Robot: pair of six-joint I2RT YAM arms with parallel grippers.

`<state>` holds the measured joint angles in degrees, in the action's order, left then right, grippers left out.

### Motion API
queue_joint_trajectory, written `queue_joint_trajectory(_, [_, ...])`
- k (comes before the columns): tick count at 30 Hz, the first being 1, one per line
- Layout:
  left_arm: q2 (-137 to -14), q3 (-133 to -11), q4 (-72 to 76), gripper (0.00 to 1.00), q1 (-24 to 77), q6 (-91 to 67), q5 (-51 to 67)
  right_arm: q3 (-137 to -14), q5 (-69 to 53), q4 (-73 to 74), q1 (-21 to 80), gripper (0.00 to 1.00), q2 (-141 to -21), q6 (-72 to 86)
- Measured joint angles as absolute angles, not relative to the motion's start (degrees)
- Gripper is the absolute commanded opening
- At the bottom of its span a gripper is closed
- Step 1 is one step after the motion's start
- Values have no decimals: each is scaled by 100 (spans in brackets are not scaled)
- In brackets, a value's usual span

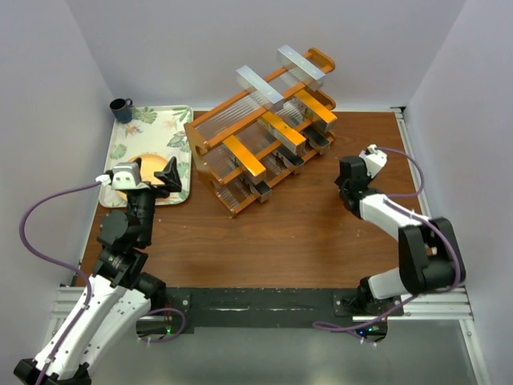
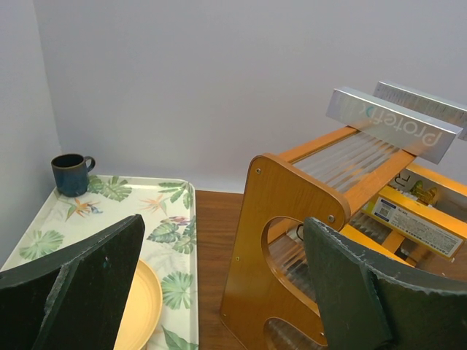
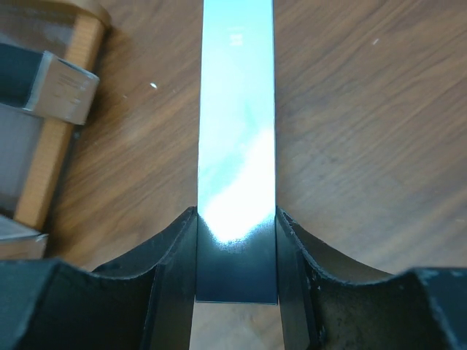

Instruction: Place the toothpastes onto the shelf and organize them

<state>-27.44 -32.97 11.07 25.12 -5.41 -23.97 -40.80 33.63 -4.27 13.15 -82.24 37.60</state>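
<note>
Brown wooden table (image 1: 264, 241), enclosed by pale walls, seen from above and from both wrists.

Right gripper (image 3: 236, 270): the jaws are closed on the near end of a silver carton (image 3: 237, 131), one finger pressed to each long side. The carton's long axis runs straight ahead out of the jaws, its far end pointing away from the wrist and its shiny broad face turned up toward the camera. Wood grain is seen on both sides of it; whether it rests on the table cannot be told. The shelf (image 3: 62, 124) is seen ahead and to the left of these jaws, apart from the held carton.

Left gripper (image 2: 222, 292): the jaws are spread wide and nothing is held between them. The wooden end panel of the shelf is seen ahead and to the right of them. Two silver cartons (image 1: 259, 87) are laid on the top tier, their long axes crossing the clear slats and their ends overhanging the rails. Orange-gold cartons (image 1: 282, 128) are laid the same way on the tier below. Ahead and to the left of the open jaws, a leaf-patterned tray (image 2: 44, 219) is seen, bearing a dark mug (image 2: 71, 173) at its far corner and a yellow plate (image 2: 139, 306) close by the left finger.
</note>
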Motion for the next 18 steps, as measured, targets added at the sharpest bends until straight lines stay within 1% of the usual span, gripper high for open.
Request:
queue_joint_trajectory(5, [-2740,-3295,1107,95,2512,-541,-2392,-3983,3378,-30,1315,30,-6851,3245])
queue_joint_trajectory(9, [-2740,-3293,1107,95,2512,-541,-2392,-4071,3262,270,1310,30,-5979,2742])
queue_joint_trajectory(12, [-2740,-3291,1107,95,2512,-541,-2394,-4340,2998,655,1308,28,-5658,2399])
queue_joint_trajectory(13, [-2740,-3291,1107,95,2512,-541,-2394,-4501,2816,799,1308,25,-5586,2259])
queue_joint_trajectory(18, [-2740,-3291,1107,95,2512,-539,-2394,-5275,2075,1280,1404,24,-5520,1815])
